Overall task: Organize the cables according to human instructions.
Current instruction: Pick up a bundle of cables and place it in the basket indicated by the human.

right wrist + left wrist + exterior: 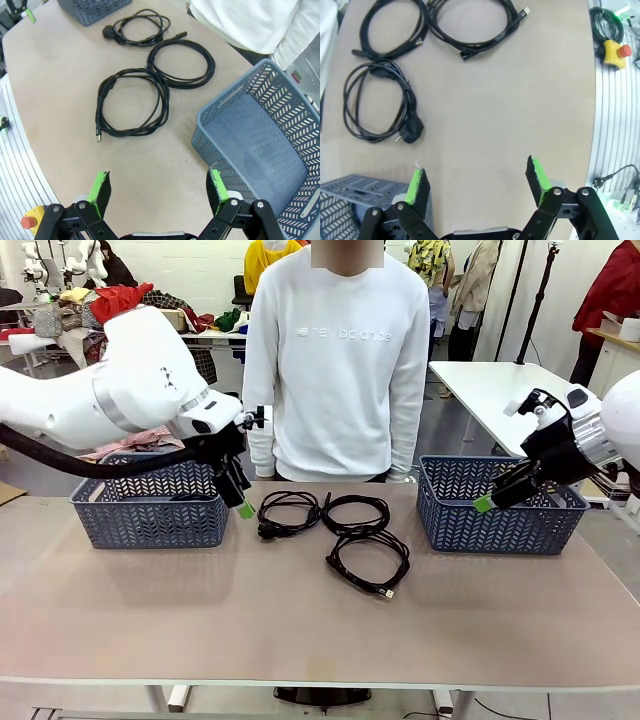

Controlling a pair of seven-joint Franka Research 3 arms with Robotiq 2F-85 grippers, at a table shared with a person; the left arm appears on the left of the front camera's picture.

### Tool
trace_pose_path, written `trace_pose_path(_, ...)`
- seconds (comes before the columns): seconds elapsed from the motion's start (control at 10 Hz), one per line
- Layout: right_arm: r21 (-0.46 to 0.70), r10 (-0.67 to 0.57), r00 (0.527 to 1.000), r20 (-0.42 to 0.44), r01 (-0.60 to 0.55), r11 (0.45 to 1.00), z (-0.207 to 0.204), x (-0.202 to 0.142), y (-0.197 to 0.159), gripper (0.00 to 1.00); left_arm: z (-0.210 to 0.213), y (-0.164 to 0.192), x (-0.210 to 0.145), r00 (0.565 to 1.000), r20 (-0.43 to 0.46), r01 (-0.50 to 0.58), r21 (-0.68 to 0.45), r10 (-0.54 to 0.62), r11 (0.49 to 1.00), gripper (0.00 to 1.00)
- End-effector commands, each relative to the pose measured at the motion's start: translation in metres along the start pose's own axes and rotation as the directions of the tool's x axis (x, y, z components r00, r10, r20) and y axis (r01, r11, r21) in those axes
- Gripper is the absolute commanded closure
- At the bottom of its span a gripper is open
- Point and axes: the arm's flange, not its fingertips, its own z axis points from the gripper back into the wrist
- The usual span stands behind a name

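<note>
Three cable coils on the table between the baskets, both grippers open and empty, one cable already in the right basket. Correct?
No: the right basket is empty, as the right wrist view shows. The rest stands: three cable coils lie on the table between it and the left basket, and the left gripper and right gripper are open and empty.

the front camera is looking across the table toward the person from the robot's side; both wrist cameras are looking down from nearby, sharing the coiled cables.
</note>
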Motion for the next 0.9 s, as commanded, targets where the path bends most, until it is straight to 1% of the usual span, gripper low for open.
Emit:
trace_pose_path(0.0,0.014,0.009,1.0,0.017,-0.01,1.0,-0.0017,-0.0006,-0.0034,0.0,-0.0087,-0.0135,-0.0074,0.999,0.026,0.022,0.034,-0.023,0.999,0.0)
trace_pose_path(0.1,0.014,0.009,1.0,0.017,-0.01,1.0,-0.0017,-0.0006,-0.0034,0.0,-0.0102,-0.0176,-0.0079,0.999,0.03,0.021,0.049,-0.023,0.999,0.0)
trace_pose_path(0.3,0.014,0.009,1.0,0.017,-0.01,1.0,-0.0017,-0.0006,-0.0034,0.0,-0.0105,-0.0125,-0.0081,1.0,0.024,-0.006,0.036,0.006,0.999,0.0)
trace_pose_path(0.4,0.014,0.009,1.0,0.017,-0.01,1.0,-0.0017,-0.0006,-0.0034,0.0,-0.0135,-0.0117,-0.0021,1.0,-0.001,0.01,0.034,-0.01,0.999,0.0)
trace_pose_path(0.8,0.014,0.009,1.0,0.017,-0.01,1.0,-0.0017,-0.0006,-0.0034,0.0,-0.0135,-0.0117,-0.0021,1.0,-0.001,0.01,0.034,-0.01,0.999,0.0)
